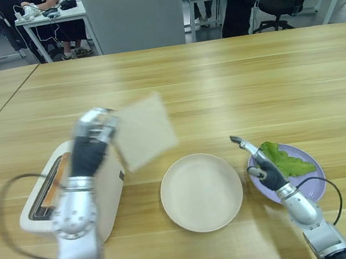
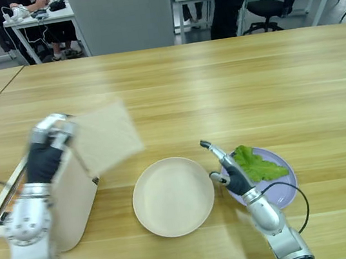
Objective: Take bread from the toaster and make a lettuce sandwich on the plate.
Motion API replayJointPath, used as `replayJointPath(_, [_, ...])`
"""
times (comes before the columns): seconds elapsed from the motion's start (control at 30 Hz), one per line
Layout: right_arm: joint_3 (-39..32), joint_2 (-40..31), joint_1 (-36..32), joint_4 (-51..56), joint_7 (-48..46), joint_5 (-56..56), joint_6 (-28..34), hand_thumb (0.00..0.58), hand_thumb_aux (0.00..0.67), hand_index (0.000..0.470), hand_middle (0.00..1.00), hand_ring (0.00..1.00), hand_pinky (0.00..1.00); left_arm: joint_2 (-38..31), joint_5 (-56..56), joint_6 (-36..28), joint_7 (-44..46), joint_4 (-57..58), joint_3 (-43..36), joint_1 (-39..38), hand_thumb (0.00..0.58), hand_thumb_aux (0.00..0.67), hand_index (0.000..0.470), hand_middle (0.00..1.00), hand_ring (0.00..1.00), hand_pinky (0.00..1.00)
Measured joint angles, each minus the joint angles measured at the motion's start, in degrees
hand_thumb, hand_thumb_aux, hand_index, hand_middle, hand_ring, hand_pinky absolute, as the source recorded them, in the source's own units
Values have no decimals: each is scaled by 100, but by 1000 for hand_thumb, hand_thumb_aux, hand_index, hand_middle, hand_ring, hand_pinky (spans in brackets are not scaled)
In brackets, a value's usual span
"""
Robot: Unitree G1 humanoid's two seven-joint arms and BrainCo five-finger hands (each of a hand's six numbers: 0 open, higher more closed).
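My left hand is raised above the cream toaster and is shut on a slice of bread, which hangs tilted over the table between the toaster and the empty cream plate. Another slice shows in the toaster's slot. A green lettuce leaf lies on a small purple plate at the right. My right hand rests at that plate's left edge, fingers stretched out and holding nothing, just touching the leaf's near side.
A black cable loops from my left arm. The wooden table stretches far behind the plates. Office desks and chairs stand beyond the table's far edge.
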State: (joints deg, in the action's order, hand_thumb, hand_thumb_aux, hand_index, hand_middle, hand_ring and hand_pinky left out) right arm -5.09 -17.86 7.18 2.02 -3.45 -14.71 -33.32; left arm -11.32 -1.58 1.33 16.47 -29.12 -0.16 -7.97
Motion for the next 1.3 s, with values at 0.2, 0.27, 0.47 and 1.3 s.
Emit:
replayJointPath(0.2, [316,-290,0,-138,-225,318,229,0,0,0,0,0,0,425,-286,895,540,1249,-995,-287,580,670,460,1000,1000,1000])
replayJointPath(0.27, [332,-360,-25,-106,-315,364,236,0,0,0,0,0,0,563,-308,1150,634,1712,-1197,-428,580,670,460,1000,1000,1000])
replayJointPath(0.47, [345,-528,-112,122,-490,429,203,0,0,0,0,0,0,909,-330,1886,635,3280,-1313,-404,580,670,460,1000,1000,1000])
replayJointPath(1.3, [322,-584,-135,534,-645,429,18,0,0,0,0,0,0,391,2067,1889,-898,2916,-1201,-15,580,670,460,1000,1000,1000])
